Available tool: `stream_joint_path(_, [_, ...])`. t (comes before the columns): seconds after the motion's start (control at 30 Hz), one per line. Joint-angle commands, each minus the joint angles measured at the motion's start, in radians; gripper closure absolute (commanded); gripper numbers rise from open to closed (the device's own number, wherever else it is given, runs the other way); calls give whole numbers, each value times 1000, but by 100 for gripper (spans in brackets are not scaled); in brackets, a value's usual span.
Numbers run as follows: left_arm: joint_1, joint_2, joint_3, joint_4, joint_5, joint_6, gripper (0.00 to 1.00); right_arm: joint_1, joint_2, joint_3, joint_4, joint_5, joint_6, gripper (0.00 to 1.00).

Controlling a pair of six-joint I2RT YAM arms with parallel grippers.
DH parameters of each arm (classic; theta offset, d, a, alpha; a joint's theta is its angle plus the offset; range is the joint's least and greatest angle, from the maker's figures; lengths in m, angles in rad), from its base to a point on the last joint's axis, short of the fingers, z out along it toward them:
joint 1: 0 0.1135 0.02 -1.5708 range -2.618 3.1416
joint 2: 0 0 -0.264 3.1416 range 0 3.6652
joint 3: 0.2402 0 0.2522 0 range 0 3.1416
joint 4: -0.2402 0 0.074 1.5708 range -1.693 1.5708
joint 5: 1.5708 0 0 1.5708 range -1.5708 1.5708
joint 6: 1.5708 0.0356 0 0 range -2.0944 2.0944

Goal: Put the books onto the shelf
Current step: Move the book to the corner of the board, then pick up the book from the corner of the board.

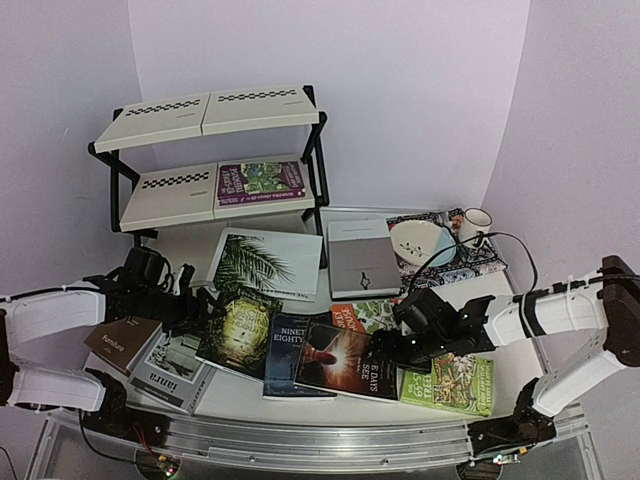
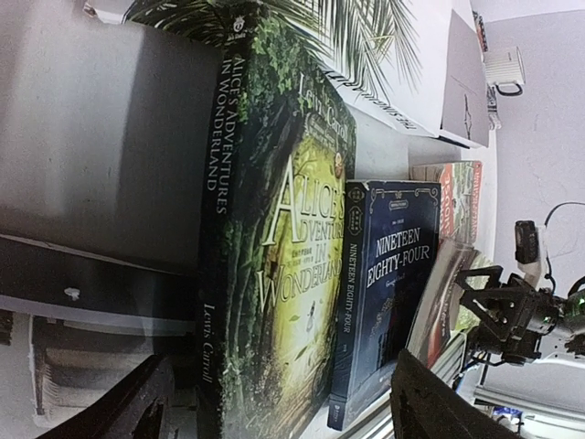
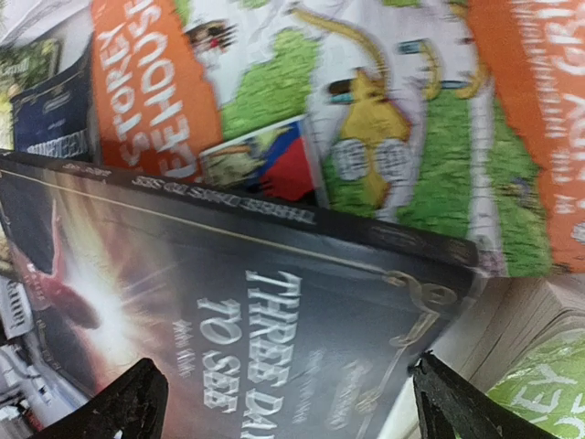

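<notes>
Top external: my left gripper point(image 1: 208, 301), apart, at Alice's Adventures in Wonderland point(image 1: 240, 332); my right gripper point(image 1: 392, 350), apart, over Three Days to See point(image 1: 340, 362); both books on tabletop point(image 1: 245, 398); purple Treehouse book point(image 1: 260, 180) on shelf point(image 1: 168, 188).

On the shelf point(image 1: 160, 120), the upper tier is left open; the lower tier's right half is occupied by a purple book point(image 1: 261, 180), and the front is crowded by a palm-leaf book point(image 1: 262, 265).
</notes>
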Motion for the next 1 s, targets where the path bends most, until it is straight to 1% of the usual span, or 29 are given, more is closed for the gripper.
stream_joint_path(0.0, [-4, -52, 74, -68, -148, 48, 18, -5, 2, 23, -167, 156, -11, 6])
stream_joint_path(0.03, [-4, -64, 106, -95, -175, 66, 17, -5, 0, 43, -187, 173, -21, 6])
stream_joint_path(0.1, [-4, -77, 156, -147, -207, 84, 16, -5, -14, 92, -294, 240, -45, 5])
stream_joint_path(0.17, [-4, -82, 191, -169, -176, 86, 16, -5, -51, 132, -391, 318, -56, 5])
stream_joint_path(0.27, [-15, -106, 218, -177, -147, 70, 15, -5, -134, 136, -448, 377, -72, 4])
stream_joint_path(0.4, [-89, -117, 268, -178, -171, 55, 14, -8, -230, 125, -559, 432, -39, 4])
stream_joint_path(0.47, [-154, -96, 299, -176, -201, 36, 13, -11, -242, 118, -606, 425, -18, 5])
stream_joint_path(0.57, [-268, -29, 356, -173, -279, 23, 12, -12, -202, 109, -642, 426, 29, 11])
stream_joint_path(0.63, [-313, 16, 394, -170, -308, 24, 12, -12, -152, 113, -644, 433, 60, 15])
stream_joint_path(0.8, [-332, 58, 442, -147, -324, 26, 11, -12, 35, 192, -643, 415, 97, 24])
stream_joint_path(0.97, [-332, 80, 456, -139, -321, 34, 10, -12, 163, 227, -616, 406, 90, 27])
